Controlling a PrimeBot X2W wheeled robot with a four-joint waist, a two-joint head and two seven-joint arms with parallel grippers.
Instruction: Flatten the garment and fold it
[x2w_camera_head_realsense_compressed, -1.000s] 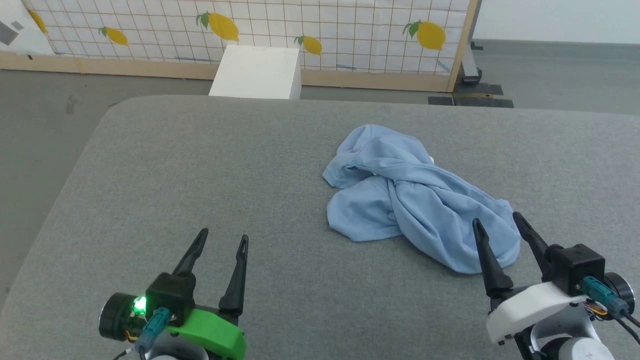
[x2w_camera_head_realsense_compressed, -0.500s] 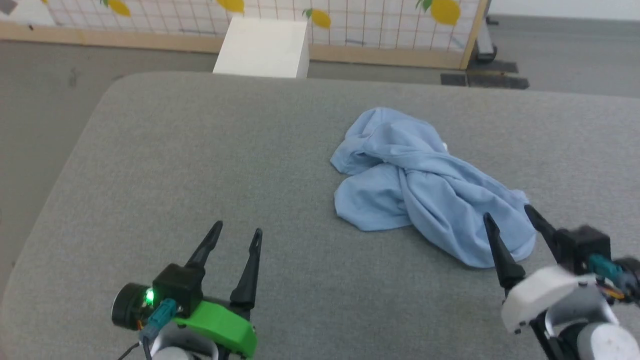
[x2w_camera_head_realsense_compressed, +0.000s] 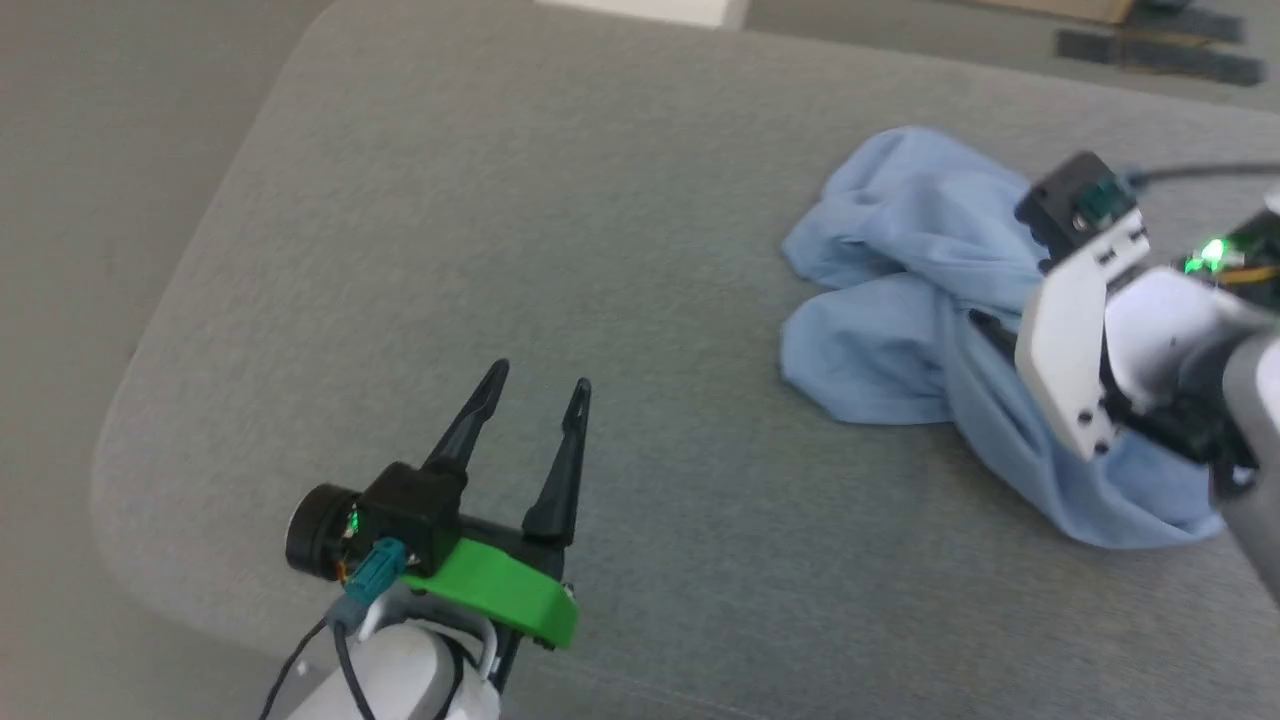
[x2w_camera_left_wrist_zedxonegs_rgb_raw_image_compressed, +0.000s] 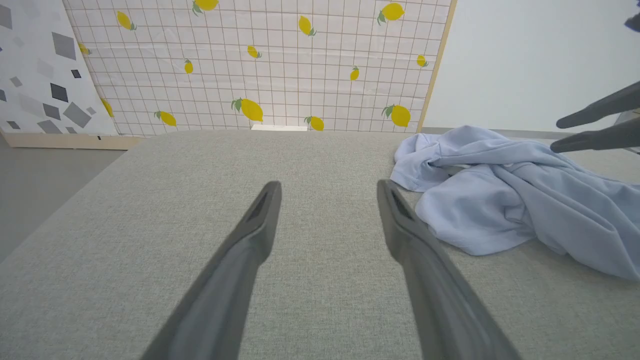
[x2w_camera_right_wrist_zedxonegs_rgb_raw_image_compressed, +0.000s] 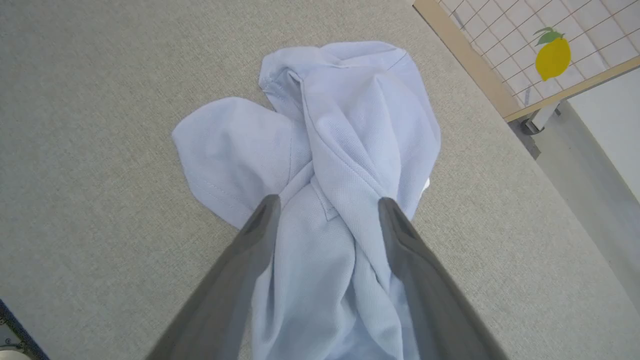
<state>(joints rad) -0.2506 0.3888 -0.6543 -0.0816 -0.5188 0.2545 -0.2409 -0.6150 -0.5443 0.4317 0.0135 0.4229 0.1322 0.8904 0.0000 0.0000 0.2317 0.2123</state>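
A: The shirt (x2w_camera_right_wrist_zedxonegs_rgb_raw_image_compressed: 345, 125) looks like soft knitted cloth, matt, with a fine pebbled texture and stitched hems.
B: The table (x2w_camera_head_realsense_compressed: 500, 200) is covered in a coarser grey woven cloth, also matt.
A: The left gripper (x2w_camera_head_realsense_compressed: 541, 374) has 2 fingers (x2w_camera_head_realsense_compressed: 560, 470) of dull dark plastic; its green shell (x2w_camera_head_realsense_compressed: 500, 590) looks smoother, faintly glossy.
B: The screen's frame (x2w_camera_right_wrist_zedxonegs_rgb_raw_image_compressed: 469, 57) looks like pale wood.

From the head we look steeply down over the table's (x2w_camera_head_realsense_compressed: 500, 200) near left corner, the left gripper (x2w_camera_head_realsense_compressed: 541, 375) low in the foreground. Our left wrist camera sits low over the top and faces along it to the far edge and the lemon-print screen (x2w_camera_left_wrist_zedxonegs_rgb_raw_image_compressed: 250, 60). Our right wrist camera hangs close above the garment (x2w_camera_right_wrist_zedxonegs_rgb_raw_image_compressed: 350, 125), looking down between the right gripper's (x2w_camera_right_wrist_zedxonegs_rgb_raw_image_compressed: 327, 201) fingers; all three views share that garment.
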